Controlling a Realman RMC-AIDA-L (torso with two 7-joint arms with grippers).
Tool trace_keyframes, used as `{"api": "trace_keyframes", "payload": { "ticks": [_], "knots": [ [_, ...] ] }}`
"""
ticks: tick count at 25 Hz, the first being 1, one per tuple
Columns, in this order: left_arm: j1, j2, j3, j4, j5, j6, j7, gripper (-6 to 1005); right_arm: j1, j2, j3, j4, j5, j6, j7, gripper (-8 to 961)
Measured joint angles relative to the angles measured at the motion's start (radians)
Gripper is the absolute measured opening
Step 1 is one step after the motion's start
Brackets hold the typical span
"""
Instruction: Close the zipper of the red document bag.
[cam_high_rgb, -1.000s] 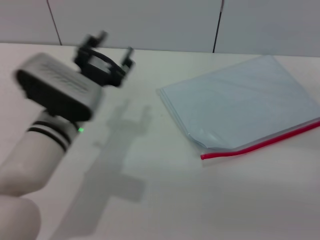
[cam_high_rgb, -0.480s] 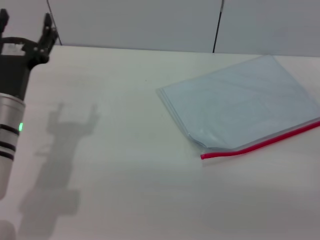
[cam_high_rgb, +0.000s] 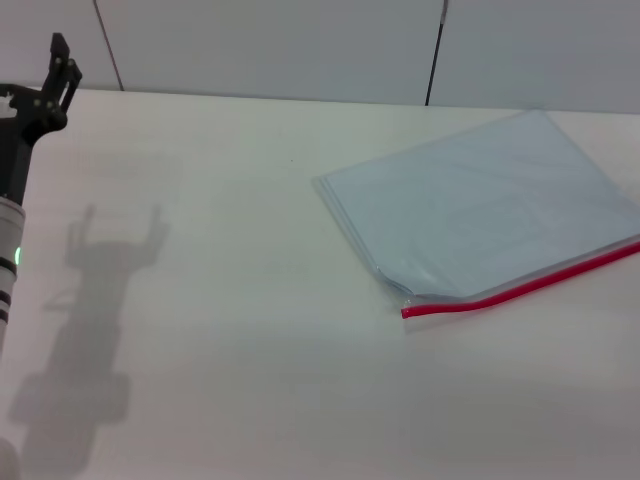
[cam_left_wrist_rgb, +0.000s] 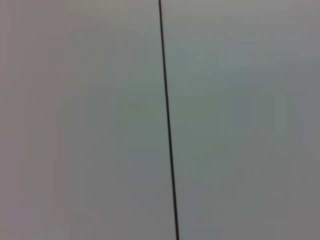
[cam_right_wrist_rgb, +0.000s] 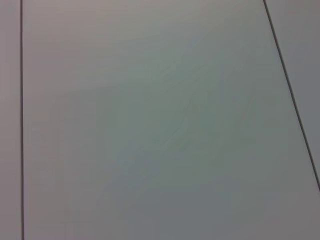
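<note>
A pale bench (cam_high_rgb: 250, 350) backed by a light panelled wall (cam_high_rgb: 280, 45) with dark seams is seen, and nothing lies between the left tool (cam_high_rgb: 30, 85) and the red document bag (cam_high_rgb: 480, 215); both wrist views are filled by that wall alone. The bag is laid flat on the bench's right side, its red zipper (cam_high_rgb: 520, 287) running along the near long edge, well apart from the left tool, which is held raised at the far left edge with one dark finger (cam_high_rgb: 62, 62) seen upright. That tool is released, and the right tool is not seen.
</note>
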Motion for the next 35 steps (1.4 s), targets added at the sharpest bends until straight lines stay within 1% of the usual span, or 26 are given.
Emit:
{"api": "trace_keyframes", "payload": {
  "ticks": [12, 18, 35],
  "knots": [
    [-0.003, -0.001, 0.002, -0.002, 0.006, -0.003, 0.0, 891, 0.0, -0.001, 0.001, 0.0, 0.0, 0.002, 0.0, 907],
    [-0.004, -0.001, 0.029, -0.01, 0.007, -0.014, 0.0, 890, -0.003, -0.001, 0.001, 0.0, 0.0, -0.002, 0.005, 907],
    [-0.004, -0.001, 0.029, -0.011, 0.007, -0.016, 0.0, 891, -0.002, -0.001, 0.001, 0.0, 0.0, -0.005, 0.008, 907]
  ]
}}
